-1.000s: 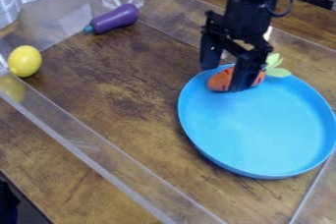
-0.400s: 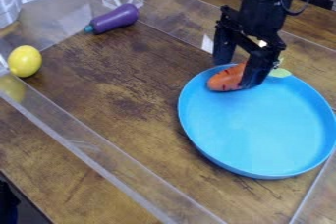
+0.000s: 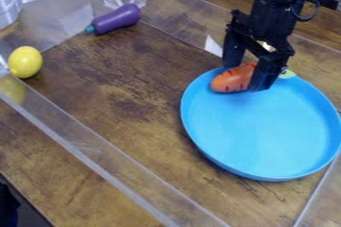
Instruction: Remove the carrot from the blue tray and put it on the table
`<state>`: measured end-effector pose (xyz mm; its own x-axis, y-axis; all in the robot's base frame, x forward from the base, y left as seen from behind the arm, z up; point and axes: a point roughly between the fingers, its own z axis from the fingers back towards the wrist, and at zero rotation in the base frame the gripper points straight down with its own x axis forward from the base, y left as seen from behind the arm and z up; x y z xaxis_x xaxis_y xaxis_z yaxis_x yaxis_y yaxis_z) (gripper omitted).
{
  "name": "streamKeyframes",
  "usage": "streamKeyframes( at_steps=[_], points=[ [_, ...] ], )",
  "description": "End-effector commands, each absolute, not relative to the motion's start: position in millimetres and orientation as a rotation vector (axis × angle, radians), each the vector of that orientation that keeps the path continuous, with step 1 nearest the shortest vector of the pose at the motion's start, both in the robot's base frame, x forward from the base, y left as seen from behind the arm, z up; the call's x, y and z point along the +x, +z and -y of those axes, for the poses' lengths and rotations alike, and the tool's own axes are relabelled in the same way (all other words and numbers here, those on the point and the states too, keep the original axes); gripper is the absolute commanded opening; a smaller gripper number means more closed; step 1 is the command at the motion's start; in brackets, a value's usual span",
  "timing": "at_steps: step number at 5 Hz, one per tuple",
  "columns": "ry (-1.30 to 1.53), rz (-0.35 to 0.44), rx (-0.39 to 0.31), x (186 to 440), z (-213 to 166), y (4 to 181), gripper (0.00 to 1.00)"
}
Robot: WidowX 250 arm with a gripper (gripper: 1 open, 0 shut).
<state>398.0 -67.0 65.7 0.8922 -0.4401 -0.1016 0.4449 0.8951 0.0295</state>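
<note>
With the gripper (image 3: 253, 64) wide open, holding nothing above the carrot (image 3: 234, 80) at the tray (image 3: 266, 136) rim, an off-centre close could squirt it away.

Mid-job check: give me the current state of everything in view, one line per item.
carrot: lying on the tray's far rim, under the pincer, not lifted.
blue tray: flat on table, otherwise bare.
pincer: open, pointing down around the carrot.
eggplant: lying on the table, far side.
yellow lemon: resting at left edge.
</note>
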Motion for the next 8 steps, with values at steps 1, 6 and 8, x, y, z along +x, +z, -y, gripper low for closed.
streamKeyframes(
  at_steps=[1,6,8],
  points=[
    [-0.472,-0.036,0.053,406.3,73.8,77.3,1.0],
    [-0.463,-0.082,0.028,411.6,76.8,30.1,1.0],
    [-0.456,-0.096,0.025,415.7,74.7,19.1,1.0]
  ],
)
